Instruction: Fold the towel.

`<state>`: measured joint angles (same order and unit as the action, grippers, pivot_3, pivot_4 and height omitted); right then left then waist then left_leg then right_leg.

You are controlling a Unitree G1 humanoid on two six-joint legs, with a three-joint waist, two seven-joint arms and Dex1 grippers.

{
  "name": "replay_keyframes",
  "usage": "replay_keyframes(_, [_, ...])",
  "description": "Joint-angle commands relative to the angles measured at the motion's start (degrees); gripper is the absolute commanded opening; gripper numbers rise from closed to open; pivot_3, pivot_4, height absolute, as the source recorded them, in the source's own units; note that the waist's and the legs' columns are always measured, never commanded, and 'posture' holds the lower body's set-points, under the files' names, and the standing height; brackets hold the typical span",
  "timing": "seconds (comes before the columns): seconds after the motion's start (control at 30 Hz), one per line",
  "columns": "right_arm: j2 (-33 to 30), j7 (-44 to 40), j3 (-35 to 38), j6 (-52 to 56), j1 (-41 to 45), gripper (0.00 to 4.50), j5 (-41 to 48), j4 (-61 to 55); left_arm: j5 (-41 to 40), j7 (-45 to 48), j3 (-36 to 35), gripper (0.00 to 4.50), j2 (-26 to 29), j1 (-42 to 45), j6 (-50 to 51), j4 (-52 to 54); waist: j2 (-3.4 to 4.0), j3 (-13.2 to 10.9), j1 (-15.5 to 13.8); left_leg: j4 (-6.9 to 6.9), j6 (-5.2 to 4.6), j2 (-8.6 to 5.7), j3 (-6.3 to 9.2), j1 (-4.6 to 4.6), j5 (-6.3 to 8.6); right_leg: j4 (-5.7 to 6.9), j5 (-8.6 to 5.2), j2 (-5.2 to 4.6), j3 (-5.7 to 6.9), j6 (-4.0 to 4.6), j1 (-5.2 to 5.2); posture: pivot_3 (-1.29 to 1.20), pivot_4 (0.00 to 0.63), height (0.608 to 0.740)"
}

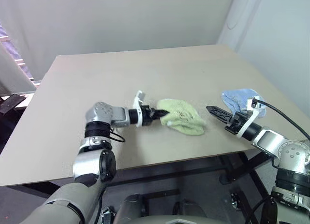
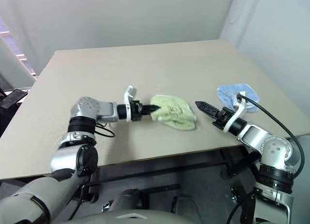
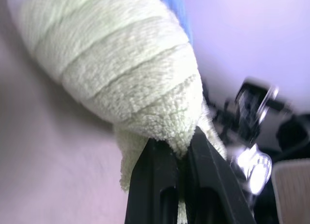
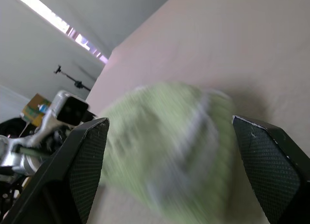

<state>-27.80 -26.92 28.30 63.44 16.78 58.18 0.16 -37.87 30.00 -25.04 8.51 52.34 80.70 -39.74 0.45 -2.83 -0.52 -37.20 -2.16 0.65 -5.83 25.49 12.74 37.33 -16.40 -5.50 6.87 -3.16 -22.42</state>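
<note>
Towel (image 1: 183, 116): light green terry, bunched up and held above the table (image 1: 121, 79).
Left gripper (image 1: 162, 113): clamped on the towel's near-left edge.
Right gripper (image 1: 216, 113): spread wide, just beside the towel.
Blue cloth (image 1: 240, 99): behind the right gripper.

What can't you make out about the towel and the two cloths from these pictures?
- Towel: bunched up, so the head views hide its edges, loop and how it is folded.
- Towel in the right wrist view: blurred, so its mark cannot be read.
- Where the left gripper pinches the towel: which edge or corner, the folds hide.
- Blue cloth: partly behind the right gripper; its shape is unclear.
</note>
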Motion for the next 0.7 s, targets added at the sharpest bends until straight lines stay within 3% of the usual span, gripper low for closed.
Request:
replay_keyframes(0.03, [0.3, -0.8, 0.4, -1.1, 0.9, 4.23, 1.5, -1.0, -1.7, -2.8, -5.8, 0.05, 4.0, 1.6, -2.5, 0.1, -0.02, 0.0, 0.4, 0.0, -0.01, 0.0, -0.02, 0.0, 0.0, 0.01, 0.01, 0.01, -0.03, -0.01, 0.04, 0.0, 0.0, 0.724])
replay_keyframes(0.27, [0.4, -2.1, -2.2, -1.6, 3.5, 4.23, 0.1, 1.9, -1.3, -7.0, -10.8, 0.05, 11.5, -0.1, -8.1, 1.3, -0.04, 0.0, 1.3, 0.04, -0.02, 0.02, -0.06, -0.01, -0.01, 0.11, 0.01, 0.05, -0.07, -0.03, 0.05, 0.0, 0.0, 0.724])
replay_keyframes(0.47, [0.3, -5.2, -5.8, -2.7, 7.3, 4.23, -2.4, 7.1, -0.6, -12.0, -17.3, 0.05, 21.9, -0.6, -18.5, 1.5, -0.12, -0.1, 1.6, 0.1, 0.01, 0.05, -0.12, -0.02, -0.01, 0.13, 0.01, 0.07, -0.16, -0.02, -0.13, 0.0, 0.0, 0.724])
replay_keyframes(0.7, [0.4, -9.5, -10.2, -4.4, 10.6, 4.23, -6.1, 11.9, -2.6, -19.2, -23.6, 0.05, 26.3, -5.9, -21.5, 8.7, -0.14, -0.1, 1.2, 0.12, 0.02, 0.02, -0.17, -0.02, 0.0, 0.13, 0.02, 0.01, -0.19, -0.01, -0.23, 0.0, 0.0, 0.724])
